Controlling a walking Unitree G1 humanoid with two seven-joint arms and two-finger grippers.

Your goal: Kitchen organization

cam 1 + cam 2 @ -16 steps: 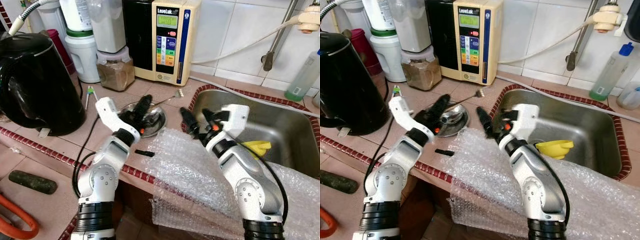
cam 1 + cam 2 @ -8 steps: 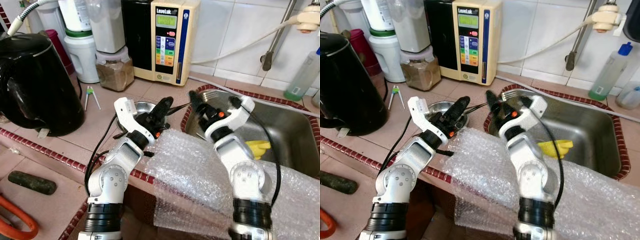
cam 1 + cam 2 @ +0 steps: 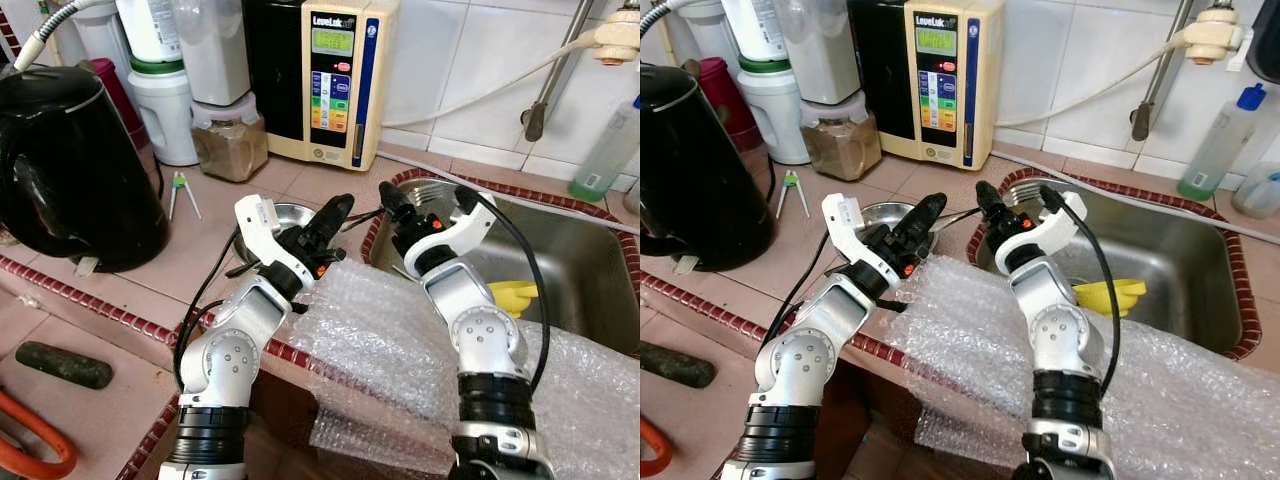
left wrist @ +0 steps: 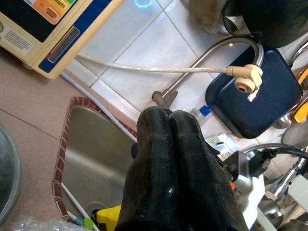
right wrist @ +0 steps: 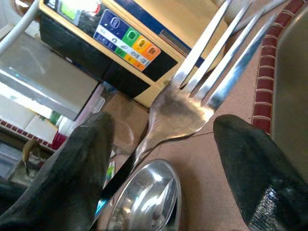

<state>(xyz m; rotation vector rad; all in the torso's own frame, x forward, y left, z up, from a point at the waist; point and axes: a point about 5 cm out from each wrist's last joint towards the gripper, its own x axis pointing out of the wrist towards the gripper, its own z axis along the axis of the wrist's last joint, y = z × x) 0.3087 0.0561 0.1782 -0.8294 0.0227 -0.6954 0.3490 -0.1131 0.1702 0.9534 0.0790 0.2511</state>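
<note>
A steel fork (image 5: 183,108) is held in the air with its tines over the sink's back-left corner, its handle running back toward a small steel bowl (image 3: 287,212). In the right wrist view its tines sit in the gap between my right gripper's (image 3: 422,190) open fingers, and I cannot tell whether they touch. My left gripper (image 3: 338,207) holds the fork by its handle, beside the bowl's right side. Its fingertips (image 4: 159,118) are pressed shut on the handle. A sheet of bubble wrap (image 3: 390,330) drapes over the counter's front edge beneath both arms.
The steel sink (image 3: 560,250) holds a yellow item (image 3: 515,292). At the back stand a water machine (image 3: 335,75), a jar of brown powder (image 3: 230,145) and a large black kettle (image 3: 70,160). A green bottle (image 3: 605,150) stands behind the sink.
Over the last second my left gripper swung right across the bowl toward the sink's corner. My right gripper moved back-left to the fork's tines. The fork's tip has shifted slightly right.
</note>
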